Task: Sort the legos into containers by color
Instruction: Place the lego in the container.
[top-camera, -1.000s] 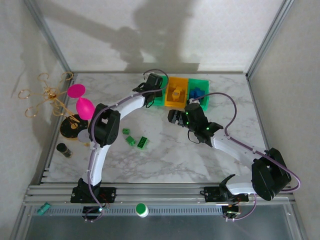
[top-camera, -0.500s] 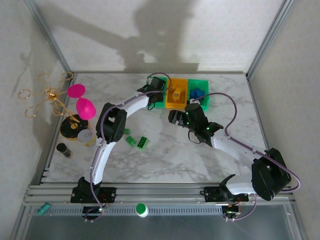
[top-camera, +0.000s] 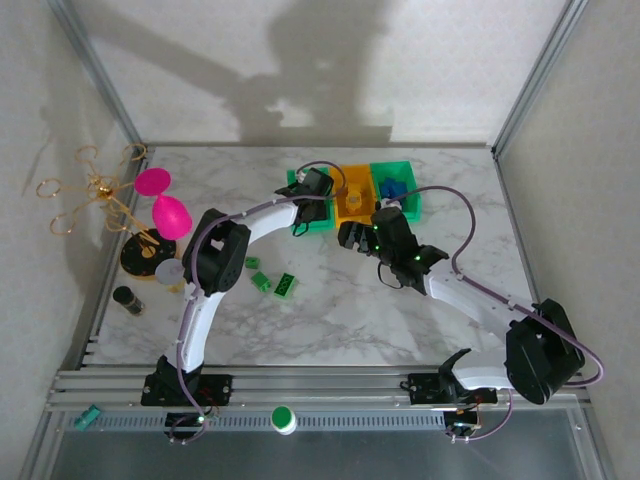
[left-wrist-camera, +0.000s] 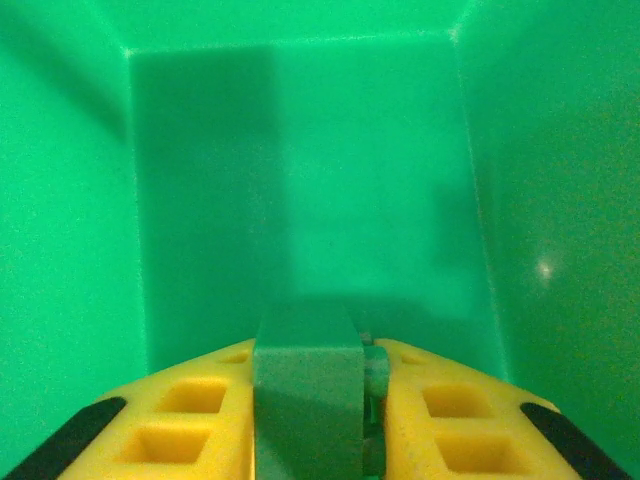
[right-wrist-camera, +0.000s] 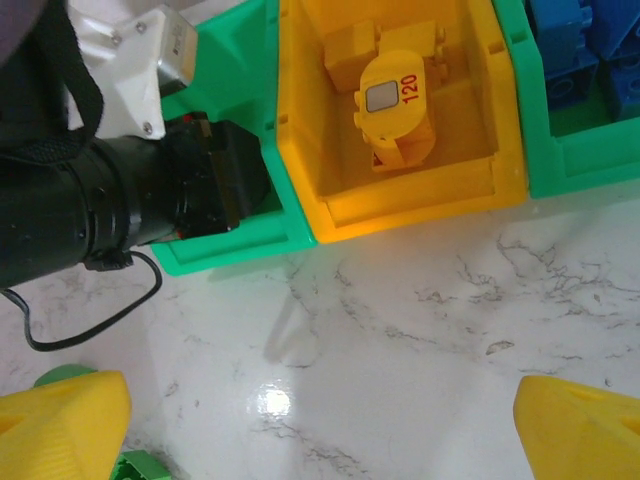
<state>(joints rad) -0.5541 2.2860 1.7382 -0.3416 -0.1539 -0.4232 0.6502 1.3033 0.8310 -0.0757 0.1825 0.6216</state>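
Three containers stand joined in a row at the back: a left green bin (top-camera: 296, 182), a yellow bin (top-camera: 352, 205) and a right green bin (top-camera: 412, 200). My left gripper (top-camera: 312, 192) reaches down inside the left green bin (left-wrist-camera: 300, 180), shut on a green lego (left-wrist-camera: 308, 395) between its yellow fingers (left-wrist-camera: 190, 425). Yellow legos (right-wrist-camera: 395, 100) lie in the yellow bin (right-wrist-camera: 400, 205), and blue legos (right-wrist-camera: 575, 40) in the right green bin. Three green legos (top-camera: 286, 285) lie on the table. My right gripper (top-camera: 350, 237) hovers open in front of the bins, its fingertips (right-wrist-camera: 60, 425) wide apart over bare marble.
Pink goblets (top-camera: 165, 205), a gold wire stand (top-camera: 95, 190) and a small dark jar (top-camera: 128, 300) sit at the left edge. The left arm's black wrist and cable (right-wrist-camera: 130, 200) lie over the left green bin. Metal frame posts border the table.
My left gripper has gone from above the left green bin down into it, still holding the green lego. The row of bins seems nudged slightly nearer. The right arm has barely moved.
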